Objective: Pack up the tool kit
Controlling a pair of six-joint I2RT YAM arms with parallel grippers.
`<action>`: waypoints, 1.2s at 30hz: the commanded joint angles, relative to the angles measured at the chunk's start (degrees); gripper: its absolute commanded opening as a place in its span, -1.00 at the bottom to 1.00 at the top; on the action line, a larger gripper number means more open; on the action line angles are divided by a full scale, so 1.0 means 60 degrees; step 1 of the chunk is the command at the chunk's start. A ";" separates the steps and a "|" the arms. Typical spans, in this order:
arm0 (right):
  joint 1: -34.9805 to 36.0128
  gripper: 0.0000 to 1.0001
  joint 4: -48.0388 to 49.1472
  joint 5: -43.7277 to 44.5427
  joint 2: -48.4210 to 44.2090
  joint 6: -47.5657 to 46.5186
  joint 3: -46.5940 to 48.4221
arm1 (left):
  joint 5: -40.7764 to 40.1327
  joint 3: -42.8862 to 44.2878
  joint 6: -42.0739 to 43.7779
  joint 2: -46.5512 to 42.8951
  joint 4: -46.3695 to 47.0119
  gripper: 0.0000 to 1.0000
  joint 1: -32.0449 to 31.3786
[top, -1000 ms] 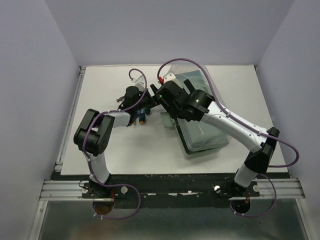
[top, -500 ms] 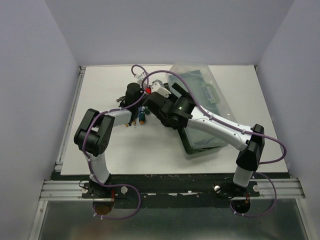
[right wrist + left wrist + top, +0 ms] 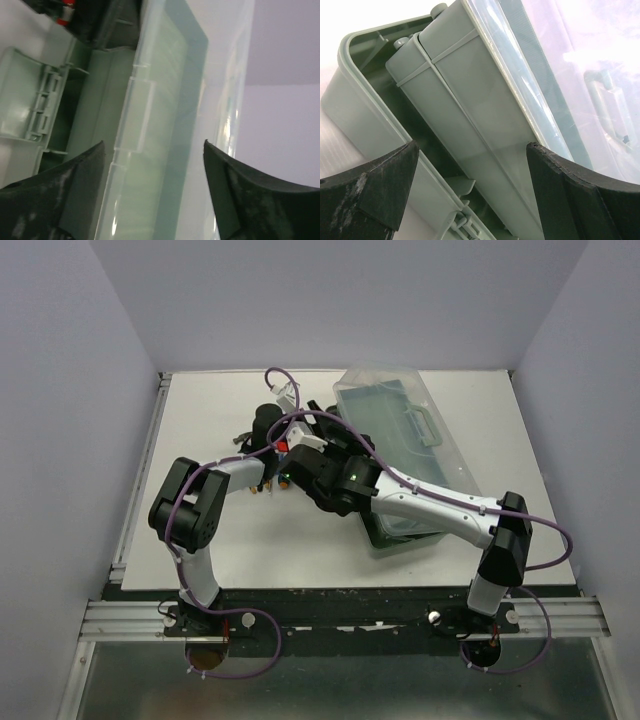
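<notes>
Two grippers crowd the left end of the toolbox (image 3: 408, 527). The box sits on the table (image 3: 230, 540) with its clear lid (image 3: 395, 400) tilted up, and the handle (image 3: 427, 426) is on that lid. The left gripper (image 3: 472, 150) hangs released just beside the open left end of the toolbox, its fingers spread wide and holding nothing. Beyond them a grey-green inner tray (image 3: 465, 100) leans tilted inside the toolbox wall. The right gripper (image 3: 153, 145) is on the arm that crosses in front of the toolbox from its right side. It is released too, fingers apart and empty, and it faces the long edge of the lid, with a latch (image 3: 35, 107) off to one side. Left of the toolbox a few small tools (image 3: 260, 487) lie on the table, partly under the arms and too small to tell apart.
</notes>
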 commanded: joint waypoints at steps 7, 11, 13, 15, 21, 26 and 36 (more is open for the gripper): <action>0.0166 0.24 -0.0281 -0.2690 0.0042 0.0321 0.0166 | 0.0467 0.0486 0.0197 0.0026 0.0327 0.98 -0.0139; 0.0151 0.21 -0.0561 -0.2852 0.0351 0.0834 0.0137 | 0.0497 0.0544 0.0197 -0.0003 0.0313 0.98 -0.0154; 0.0137 0.21 -0.0576 -0.2808 0.0395 0.1010 0.0020 | 0.0511 0.0545 0.0226 -0.0033 0.0312 0.98 -0.0139; 0.0137 0.21 -0.0590 -0.2663 0.0482 0.1127 -0.0053 | 0.0511 0.0545 0.0226 -0.0062 0.0312 0.98 -0.0139; -0.0112 0.21 -0.0810 -0.2355 0.0717 0.1611 -0.0200 | 0.0526 0.0530 0.0226 -0.0106 0.0298 0.98 -0.0154; -0.0288 0.19 -0.1176 -0.2076 0.0966 0.1948 -0.0361 | 0.0526 0.0588 0.0241 -0.0091 0.0312 0.98 -0.0169; -0.0317 0.15 -0.1894 -0.0613 0.1069 0.2329 -0.0347 | 0.0555 0.0603 0.0226 -0.0062 0.0298 0.98 -0.0169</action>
